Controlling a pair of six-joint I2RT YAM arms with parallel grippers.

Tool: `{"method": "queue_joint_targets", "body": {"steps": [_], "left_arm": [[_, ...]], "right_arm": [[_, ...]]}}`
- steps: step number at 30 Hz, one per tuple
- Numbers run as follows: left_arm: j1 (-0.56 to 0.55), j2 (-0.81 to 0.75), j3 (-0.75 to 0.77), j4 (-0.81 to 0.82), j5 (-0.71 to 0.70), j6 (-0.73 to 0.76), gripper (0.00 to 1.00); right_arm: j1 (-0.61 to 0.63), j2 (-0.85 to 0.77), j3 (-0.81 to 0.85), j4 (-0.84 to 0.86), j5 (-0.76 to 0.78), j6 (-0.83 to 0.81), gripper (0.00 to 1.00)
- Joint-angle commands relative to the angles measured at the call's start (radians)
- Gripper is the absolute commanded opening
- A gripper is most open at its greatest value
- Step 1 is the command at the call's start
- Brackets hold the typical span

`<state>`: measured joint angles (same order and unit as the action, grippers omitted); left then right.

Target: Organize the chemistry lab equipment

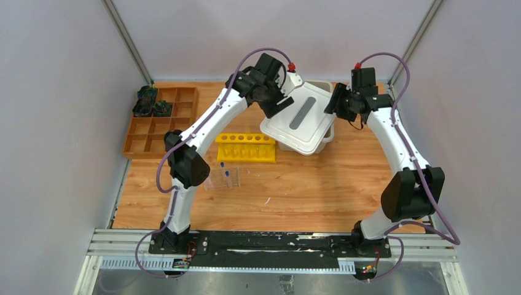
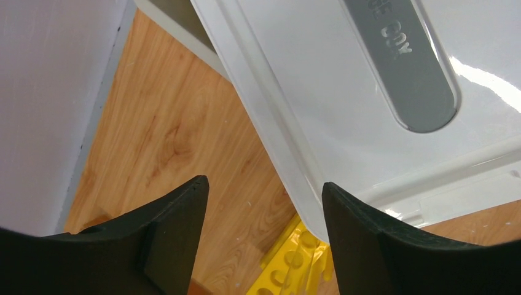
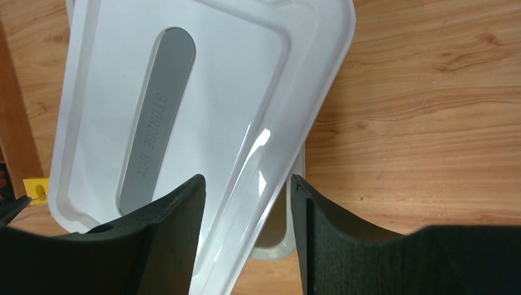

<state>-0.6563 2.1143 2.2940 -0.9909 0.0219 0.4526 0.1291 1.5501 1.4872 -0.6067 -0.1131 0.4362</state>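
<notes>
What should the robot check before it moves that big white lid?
1. Lid square on its box: not ok. It lies skewed and the box rim shows at one corner.
2. Left end effector lined up on the lid: ok. The lid's corner sits between its open jaws.
3. Right end effector lined up: ok. Its open jaws straddle the lid's edge.
4. Firm hold on the lid: not ok. Neither end effector is clamped on it.
5. Yellow rack free of the lid: cannot tell. The lid's corner is very close.
6. Clear rack out of the way: ok. It stands apart from the lid.
</notes>
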Motion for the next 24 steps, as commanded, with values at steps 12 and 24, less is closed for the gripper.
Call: {"method": "queue_joint_targets", "body": {"steps": [12, 24], "left_arm": [[0.001, -0.038, -0.091, -0.002, 0.028, 0.020, 0.70], [0.001, -0.065, -0.106, 0.000, 0.113, -0.018, 0.70]], "right_arm": [[0.043, 0.043, -0.041, 0.004, 0.097, -0.065, 0.42], [0.026, 0.132, 0.023, -0.007, 0.151, -0.109, 0.36]]}}
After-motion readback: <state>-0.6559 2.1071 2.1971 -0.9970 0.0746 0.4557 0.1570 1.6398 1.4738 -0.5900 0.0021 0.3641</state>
